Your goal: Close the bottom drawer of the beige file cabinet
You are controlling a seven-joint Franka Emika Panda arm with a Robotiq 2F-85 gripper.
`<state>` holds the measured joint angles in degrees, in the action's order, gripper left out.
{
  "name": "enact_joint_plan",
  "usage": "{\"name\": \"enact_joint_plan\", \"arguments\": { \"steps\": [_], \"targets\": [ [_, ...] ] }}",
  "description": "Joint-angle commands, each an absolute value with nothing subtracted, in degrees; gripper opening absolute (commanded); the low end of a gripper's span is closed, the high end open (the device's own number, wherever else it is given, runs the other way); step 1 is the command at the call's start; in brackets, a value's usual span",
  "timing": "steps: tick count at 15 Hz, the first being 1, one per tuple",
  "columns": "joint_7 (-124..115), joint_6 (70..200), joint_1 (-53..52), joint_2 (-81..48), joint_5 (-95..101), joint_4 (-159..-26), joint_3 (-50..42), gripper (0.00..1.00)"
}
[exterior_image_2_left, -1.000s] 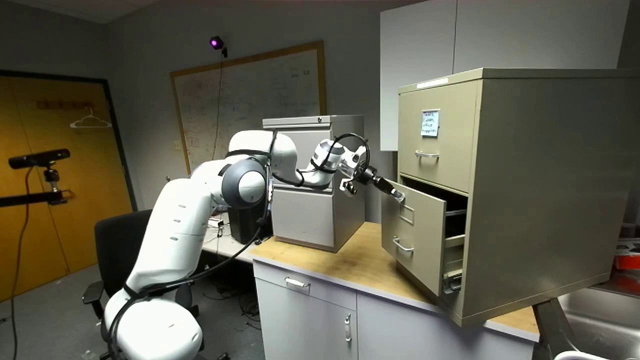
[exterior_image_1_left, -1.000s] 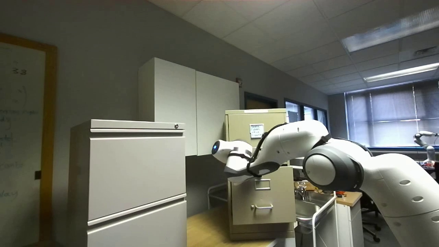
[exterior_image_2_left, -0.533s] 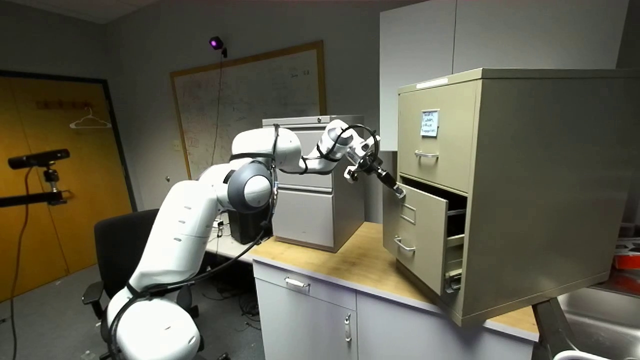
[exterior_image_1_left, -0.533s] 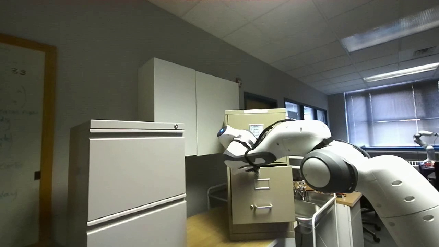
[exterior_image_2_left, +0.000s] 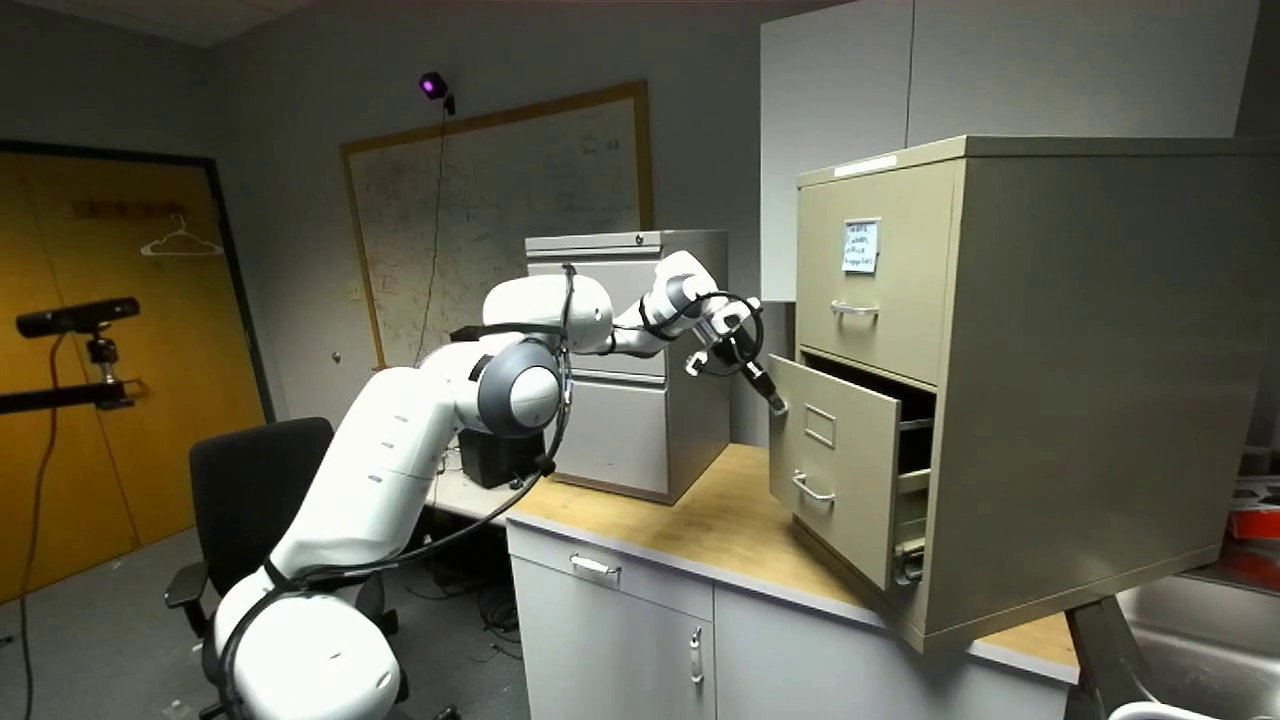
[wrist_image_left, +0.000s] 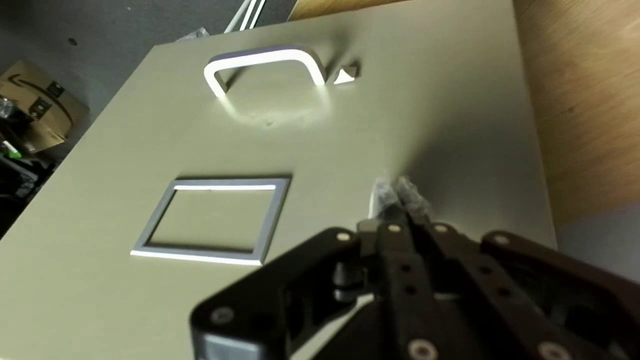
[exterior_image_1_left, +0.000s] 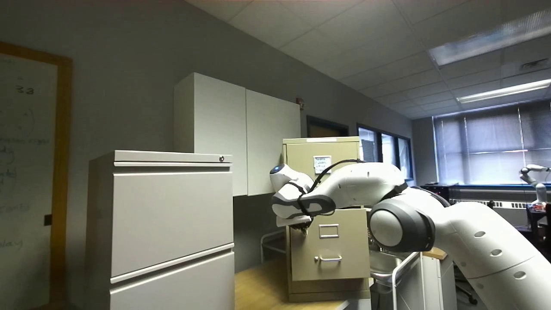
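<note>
In an exterior view we see the beige file cabinet [exterior_image_2_left: 1090, 390] on the right of the frame, standing on the wooden countertop [exterior_image_2_left: 720, 505], its upper drawer [exterior_image_2_left: 908, 270] flush and bearing a white paper label [exterior_image_2_left: 860, 247]. Below that, right of center, the bottom drawer [exterior_image_2_left: 850, 470] stands partly pulled out, the dark inside showing above and beside its front. The robot arm [exterior_image_2_left: 365, 470] extends from the lower left, and the gripper [exterior_image_2_left: 778, 406] slants down to the upper left part of that drawer. In the wrist view we find the gripper clenched, its fingertips [wrist_image_left: 385, 197] together right of center; whether they touch the drawer we cannot tell. The label holder [wrist_image_left: 270, 220] lies left of them, the pull handle [wrist_image_left: 260, 57] in the upper middle. In both exterior views a light gray filing cabinet [exterior_image_1_left: 172, 224] stands left of the beige one.
</note>
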<state>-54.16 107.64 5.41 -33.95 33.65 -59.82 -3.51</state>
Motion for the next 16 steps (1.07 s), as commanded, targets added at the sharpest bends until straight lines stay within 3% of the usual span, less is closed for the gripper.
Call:
{"name": "enact_joint_plan", "arguments": {
  "steps": [1,11,16],
  "targets": [
    [-48.5,113.0,5.7,-42.9,30.4,-46.9,-8.8,0.0],
    [-48.7,109.8,3.5,-52.8,32.1,-31.6,-19.6,0.0],
    [-46.2,106.8,5.6,-53.3,30.0,-29.3,-16.6,0.0]
  ]
}}
